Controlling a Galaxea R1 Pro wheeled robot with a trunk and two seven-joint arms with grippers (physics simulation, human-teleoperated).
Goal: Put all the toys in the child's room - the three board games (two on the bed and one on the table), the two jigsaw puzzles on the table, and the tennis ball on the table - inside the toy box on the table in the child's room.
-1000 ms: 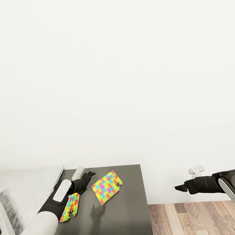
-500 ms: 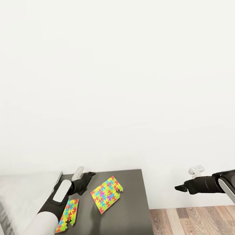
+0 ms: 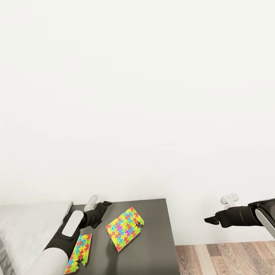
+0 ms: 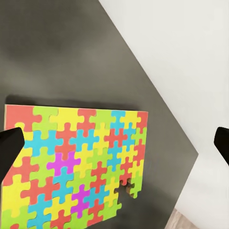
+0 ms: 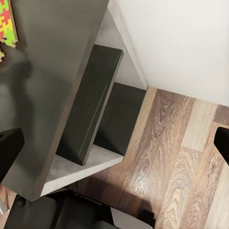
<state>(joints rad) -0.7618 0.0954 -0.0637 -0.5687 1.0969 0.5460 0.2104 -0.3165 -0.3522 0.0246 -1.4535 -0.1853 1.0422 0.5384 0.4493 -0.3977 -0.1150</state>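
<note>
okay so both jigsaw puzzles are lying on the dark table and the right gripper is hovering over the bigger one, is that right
Not quite. It is the left gripper that hovers over the bigger puzzle; the left wrist view looks straight down on it. The right gripper hangs beyond the dark table, above the wood floor. Both puzzles, including the smaller one, do lie on it.

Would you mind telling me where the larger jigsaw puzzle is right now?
In the head view the larger jigsaw puzzle lies flat on the dark table, right of the smaller puzzle and just ahead of the open left gripper.
</note>
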